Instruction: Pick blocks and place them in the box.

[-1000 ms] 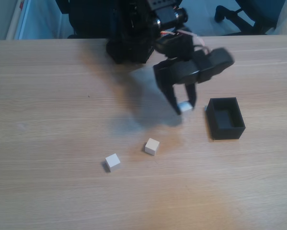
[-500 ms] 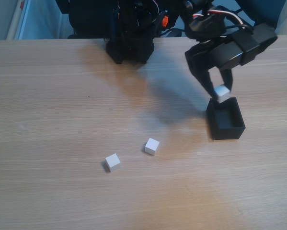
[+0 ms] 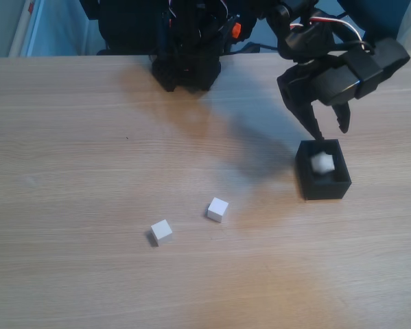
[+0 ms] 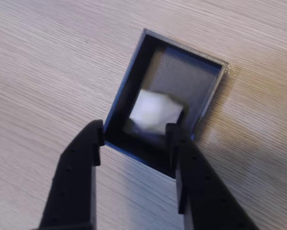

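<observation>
The black box stands at the right of the table in the fixed view, and a blurred white block is inside it. My gripper hangs just above the box's far rim, open, with nothing between its fingers. In the wrist view the block shows inside the box, past the open gripper. Two more white blocks lie on the wood: one near the middle, another to its lower left.
The arm's black base stands at the table's far edge. Beyond the table are a dark chair and a blue surface. Bare wood lies to the left and along the near side.
My gripper carried a white block from the middle of the table rightward to above the box, then opened. The block has left the fingers and is now inside the box.
</observation>
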`<state>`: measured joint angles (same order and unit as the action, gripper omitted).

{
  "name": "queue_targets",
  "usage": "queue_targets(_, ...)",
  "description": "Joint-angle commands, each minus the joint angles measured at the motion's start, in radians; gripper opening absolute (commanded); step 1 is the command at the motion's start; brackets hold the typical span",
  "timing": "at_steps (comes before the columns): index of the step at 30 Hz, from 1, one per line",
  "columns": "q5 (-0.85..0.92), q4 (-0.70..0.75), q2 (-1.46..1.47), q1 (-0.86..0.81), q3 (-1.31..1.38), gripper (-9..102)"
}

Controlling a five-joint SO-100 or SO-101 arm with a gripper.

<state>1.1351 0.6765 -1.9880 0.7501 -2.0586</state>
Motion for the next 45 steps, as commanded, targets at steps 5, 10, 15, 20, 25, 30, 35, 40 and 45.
queue_targets(5,0.014,0.114,-0.071,-0.074,0.023,12)
queue_targets(10,0.133,0.206,-0.198,-0.225,-0.121,12)
queue_targets(15,0.236,0.213,-0.261,-0.387,-0.253,13)
queue_targets(20,0.187,0.133,-0.230,-0.491,-0.275,13)
queue_targets(25,0.081,-0.006,-0.163,-0.555,-0.268,15)
queue_targets(30,0.044,-0.060,-0.087,-0.597,-0.253,15)
queue_targets(35,0.029,-0.095,-0.029,-0.609,-0.241,16)
queue_targets(40,0.018,-0.126,0.034,-0.611,-0.210,16)
queue_targets(45,0.008,-0.150,0.118,-0.607,-0.143,17)
